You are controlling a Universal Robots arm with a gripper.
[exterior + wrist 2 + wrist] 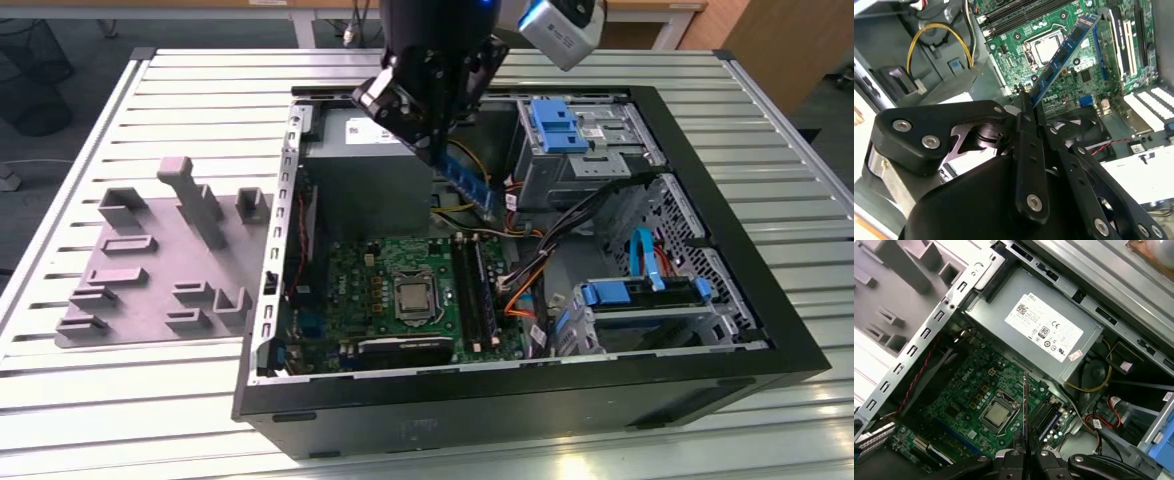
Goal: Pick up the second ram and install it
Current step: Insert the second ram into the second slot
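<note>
The second ram (pixel 473 187) is a thin blue circuit-board stick with dark chips. My gripper (pixel 445 152) is shut on its upper end, and the stick slants down into the open computer case. It hangs clear above the green motherboard (pixel 387 275), over the far end of the long black memory slots (pixel 477 290). In the second wrist view the second ram (pixel 1064 51) juts out from my gripper (pixel 1027 98) across the board near the processor socket (pixel 1048 49). In the first wrist view the second ram (pixel 1025 407) shows edge-on, rising from my gripper (pixel 1024 456).
A grey power supply (pixel 1040 334) fills the case's far corner. Drive cages with blue latches (pixel 561 125) (pixel 643 293) and loose cables (pixel 554 250) crowd the exterior view's right. A grey fixture plate (pixel 158 262) with blocks lies on the slatted table (pixel 160 400), left of the case.
</note>
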